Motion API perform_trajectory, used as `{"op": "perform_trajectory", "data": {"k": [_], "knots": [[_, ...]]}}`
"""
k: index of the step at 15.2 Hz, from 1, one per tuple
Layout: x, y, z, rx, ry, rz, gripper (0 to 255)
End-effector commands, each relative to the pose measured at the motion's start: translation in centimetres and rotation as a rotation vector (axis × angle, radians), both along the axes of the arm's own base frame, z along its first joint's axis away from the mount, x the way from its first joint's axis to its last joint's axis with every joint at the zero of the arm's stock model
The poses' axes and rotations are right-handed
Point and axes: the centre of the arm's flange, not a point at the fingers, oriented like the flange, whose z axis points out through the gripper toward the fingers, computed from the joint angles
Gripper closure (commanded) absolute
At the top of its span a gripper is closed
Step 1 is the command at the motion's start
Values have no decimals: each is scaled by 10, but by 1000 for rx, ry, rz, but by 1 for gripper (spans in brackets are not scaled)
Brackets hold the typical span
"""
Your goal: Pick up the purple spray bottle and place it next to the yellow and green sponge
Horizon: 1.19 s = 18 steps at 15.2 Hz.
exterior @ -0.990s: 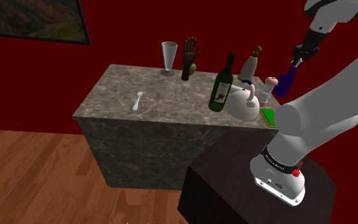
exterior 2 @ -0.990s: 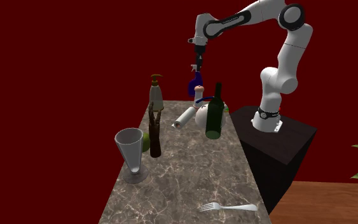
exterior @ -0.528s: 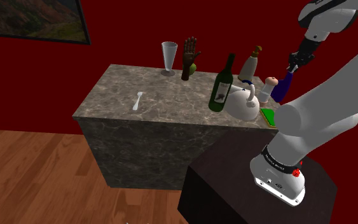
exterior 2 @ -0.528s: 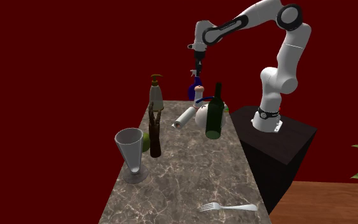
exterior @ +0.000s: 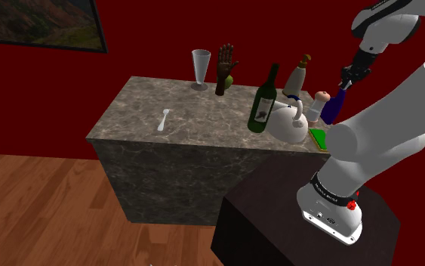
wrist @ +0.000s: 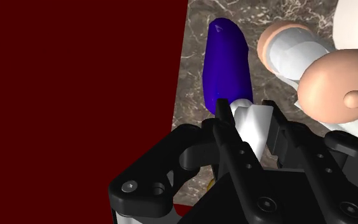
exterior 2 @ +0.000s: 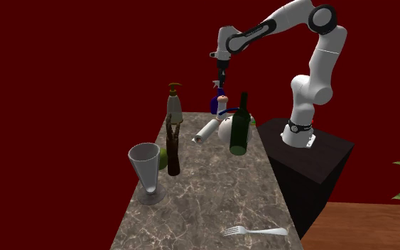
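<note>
Gripper (wrist: 250,121) pinches the purple spray bottle (wrist: 227,63) by its white head. On descent, the bottle could topple the tan-capped white cylinder (wrist: 292,51) near the sponge (exterior: 319,137).

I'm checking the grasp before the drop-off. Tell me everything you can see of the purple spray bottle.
The spray bottle has a smooth, glossy blue-purple body with a rounded base and a white spray head. The pincer is shut on that head, so the bottle hangs roughly upright below it. It is over the marble counter, near the edge by the red wall and close beside a white mill with a tan knob. I cannot tell whether its base touches the counter.
</note>
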Motion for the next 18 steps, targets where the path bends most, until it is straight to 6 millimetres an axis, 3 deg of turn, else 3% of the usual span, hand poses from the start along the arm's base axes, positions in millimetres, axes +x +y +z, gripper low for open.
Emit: {"op": "perform_trajectory", "data": {"k": [1,2,7,11,18], "knots": [[-3,-1,-2,5,2,-7,255],[-3,-2,-2,5,2,-7,0],[-3,-1,-2,5,2,-7,0],[-5,0,48,5,2,-7,0],[-5,0,48,5,2,-7,0]]}}
